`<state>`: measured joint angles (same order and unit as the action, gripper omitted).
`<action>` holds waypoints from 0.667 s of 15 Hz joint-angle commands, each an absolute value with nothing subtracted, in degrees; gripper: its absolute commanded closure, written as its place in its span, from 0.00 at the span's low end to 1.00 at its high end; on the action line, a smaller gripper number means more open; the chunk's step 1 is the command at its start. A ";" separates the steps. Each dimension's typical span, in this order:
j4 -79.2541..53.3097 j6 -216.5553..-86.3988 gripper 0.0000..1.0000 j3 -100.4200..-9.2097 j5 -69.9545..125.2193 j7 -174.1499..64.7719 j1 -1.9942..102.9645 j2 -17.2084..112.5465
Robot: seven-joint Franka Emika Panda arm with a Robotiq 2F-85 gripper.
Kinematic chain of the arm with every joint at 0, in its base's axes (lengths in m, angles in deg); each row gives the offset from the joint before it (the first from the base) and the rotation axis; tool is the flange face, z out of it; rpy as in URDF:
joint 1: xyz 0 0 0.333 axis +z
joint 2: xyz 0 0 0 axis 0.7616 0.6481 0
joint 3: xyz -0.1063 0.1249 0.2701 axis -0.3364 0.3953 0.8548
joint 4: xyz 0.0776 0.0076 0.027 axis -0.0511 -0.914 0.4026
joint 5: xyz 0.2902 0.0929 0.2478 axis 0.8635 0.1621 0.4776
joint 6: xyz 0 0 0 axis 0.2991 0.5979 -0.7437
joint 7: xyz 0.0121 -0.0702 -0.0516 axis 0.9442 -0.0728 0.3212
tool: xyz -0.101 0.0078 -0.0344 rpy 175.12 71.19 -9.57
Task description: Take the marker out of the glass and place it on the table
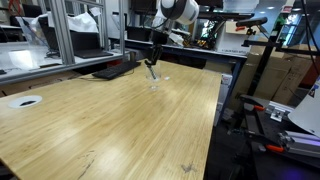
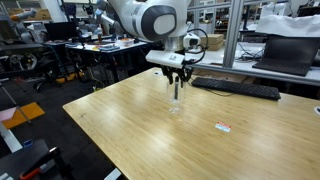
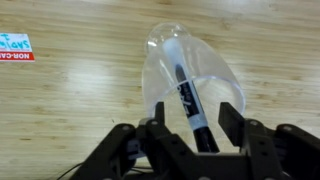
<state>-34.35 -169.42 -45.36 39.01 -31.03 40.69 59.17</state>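
Note:
The clear glass (image 3: 215,70) stands on the wooden table (image 3: 60,120), with the black marker (image 3: 185,95) leaning inside it. The marker's upper end sticks out toward the camera. My gripper (image 3: 196,122) is directly above the glass, and its two fingers are on either side of the marker's upper end with a gap on each side. In both exterior views the gripper (image 2: 176,78) (image 1: 152,62) hangs just over the small glass (image 2: 176,106) (image 1: 155,81) near the table's far part. The marker (image 2: 177,92) rises from the glass between the fingers.
A small red and white sticker (image 3: 15,48) lies on the table near the glass and also shows in an exterior view (image 2: 223,126). A black keyboard (image 2: 235,88) lies at the table's far edge. A white disc (image 1: 25,101) sits at one corner. Grey workbenches stand behind.

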 commanded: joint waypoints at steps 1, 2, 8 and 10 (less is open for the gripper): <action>-33.71 -168.15 0.62 -43.65 40.58 -29.07 38.76 59.32; -33.73 -168.19 0.63 -43.58 40.58 -29.09 38.70 59.25; -33.40 -168.14 1.00 -43.09 40.71 -28.64 38.53 59.51; -33.37 -168.13 0.95 -42.77 40.79 -28.30 38.44 59.54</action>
